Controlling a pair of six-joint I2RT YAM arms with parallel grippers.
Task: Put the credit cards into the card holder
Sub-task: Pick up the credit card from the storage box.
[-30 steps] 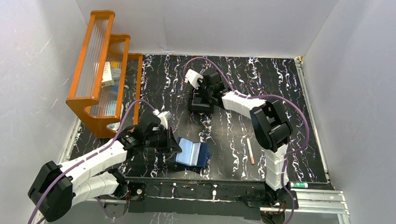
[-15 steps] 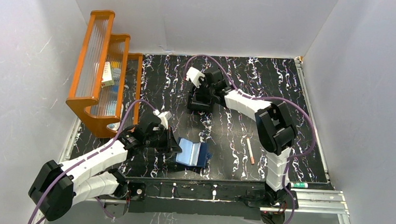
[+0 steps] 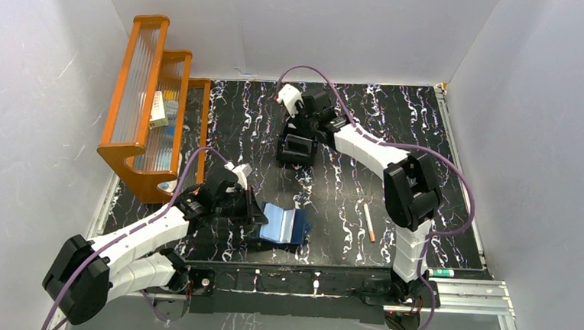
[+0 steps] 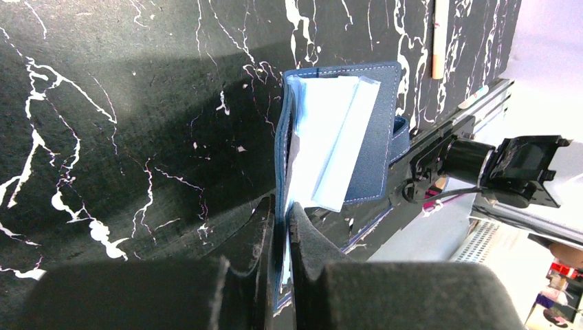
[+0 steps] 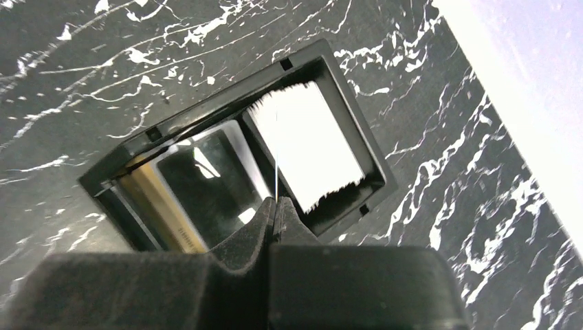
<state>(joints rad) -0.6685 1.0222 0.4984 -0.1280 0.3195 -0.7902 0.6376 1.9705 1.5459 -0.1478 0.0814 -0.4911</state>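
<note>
Card holder and credit cards, listed left to right across the counter.

1. Orange rack: far left, against the wall, small items on its shelves. No part in the task.

2. Left pincer: near left of centre, low over the counter. Clenched on the left flap of the card holder, flap edge pinched between both fingers.

3. Card holder: near centre, just right of the left pincer. Navy outside, lighter blue inside, spread open with slots facing up. Pale sheet visible in the slot area on the left wrist view; card or lining, cannot tell.

4. Black box: far centre, well apart from the card holder. Open-topped, credit cards inside: a stack of thin white ones on edge at right, one glossy and dark-looking in the middle, a tan-gold edge at left.

5. Right pincer: directly over the black box, pointed down into it. Clamped tight, thin pale line rising from between the fingertips, judged to be one credit card gripped and seen edge-on.

6. Pale stick: near right, lying loose, well apart from both pincers. Not a task item.

Progress, as judged: early. Holder held open and ready; one card apparently pinched at the box, not yet carried over. Remaining: transfer across the counter, insertion into a slot, then the other cards.
</note>
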